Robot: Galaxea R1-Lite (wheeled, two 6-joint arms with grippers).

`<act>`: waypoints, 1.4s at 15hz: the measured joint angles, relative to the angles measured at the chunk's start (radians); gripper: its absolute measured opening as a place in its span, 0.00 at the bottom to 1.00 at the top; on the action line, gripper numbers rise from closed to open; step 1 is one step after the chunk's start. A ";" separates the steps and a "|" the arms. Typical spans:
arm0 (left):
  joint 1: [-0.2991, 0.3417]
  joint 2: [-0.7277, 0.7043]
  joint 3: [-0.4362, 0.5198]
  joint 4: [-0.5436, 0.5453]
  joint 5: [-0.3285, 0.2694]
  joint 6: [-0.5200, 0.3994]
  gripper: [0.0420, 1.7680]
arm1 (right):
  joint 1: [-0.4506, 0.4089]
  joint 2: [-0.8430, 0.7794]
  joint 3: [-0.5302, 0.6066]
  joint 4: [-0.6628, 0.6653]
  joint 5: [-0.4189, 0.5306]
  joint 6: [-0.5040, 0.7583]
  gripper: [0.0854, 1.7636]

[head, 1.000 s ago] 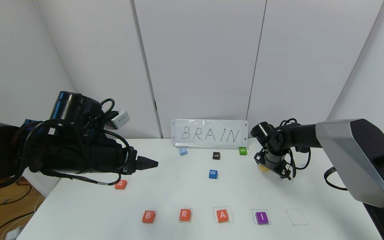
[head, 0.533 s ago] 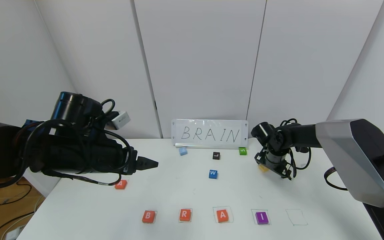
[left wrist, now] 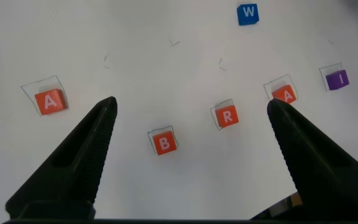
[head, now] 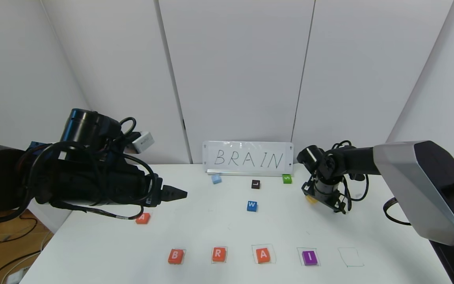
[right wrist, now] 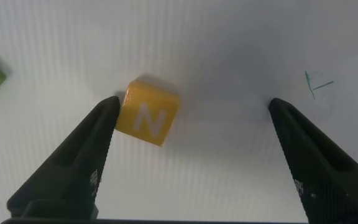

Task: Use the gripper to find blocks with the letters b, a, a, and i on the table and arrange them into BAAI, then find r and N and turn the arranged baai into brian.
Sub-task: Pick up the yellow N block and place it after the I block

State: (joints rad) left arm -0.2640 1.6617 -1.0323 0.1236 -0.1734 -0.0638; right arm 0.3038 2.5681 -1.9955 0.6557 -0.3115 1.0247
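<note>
Along the near edge of the white table point(head: 211, 230), the orange-red blocks B point(head: 175, 256), R point(head: 218, 254) and A point(head: 263, 255) and the purple I point(head: 309, 257) lie in a row inside pen-drawn squares. A second orange-red A point(head: 143, 217) lies at the left, below my left gripper point(head: 177, 193). That gripper point(left wrist: 190, 104) hovers open and empty above B point(left wrist: 164, 143) and R point(left wrist: 227, 116). My right gripper point(right wrist: 192, 106) stands open low over the yellow N point(right wrist: 146, 112). N lies close beside one finger and far from the other. The gripper partly hides N point(head: 311, 199) in the head view.
A BRAIN sign point(head: 248, 158) stands at the table's back edge. Before it lie a pale blue block point(head: 216, 179), a black L point(head: 255, 184), a green S point(head: 287, 178) and a blue W point(head: 252, 206). An empty drawn square point(head: 350, 257) follows the I.
My right gripper has edged slightly over the yellow N, still open. The left arm and all the blocks have stayed put.
</note>
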 joint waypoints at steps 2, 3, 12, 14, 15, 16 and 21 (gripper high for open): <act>0.000 0.000 0.000 0.000 0.000 0.000 0.97 | 0.002 0.000 0.000 0.000 0.000 0.001 0.97; 0.000 0.000 0.000 0.000 0.000 0.000 0.97 | 0.004 0.000 0.000 0.002 0.000 0.001 0.90; 0.001 0.000 0.000 0.000 0.000 0.000 0.97 | 0.010 0.000 0.000 -0.002 0.000 0.002 0.28; 0.001 0.000 0.000 0.000 0.000 0.000 0.97 | 0.010 0.000 0.000 -0.002 0.000 0.002 0.28; 0.001 0.000 0.000 0.000 0.000 0.000 0.97 | 0.010 0.000 0.000 -0.002 0.000 0.001 0.28; 0.000 0.000 0.000 0.000 0.000 0.000 0.97 | 0.010 0.000 0.000 -0.002 0.000 0.001 0.28; 0.001 0.000 -0.001 0.000 0.000 0.000 0.97 | 0.004 -0.005 0.000 0.001 0.001 0.000 0.28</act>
State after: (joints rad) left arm -0.2634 1.6617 -1.0332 0.1240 -0.1734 -0.0640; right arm 0.3083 2.5632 -1.9955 0.6572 -0.3104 1.0247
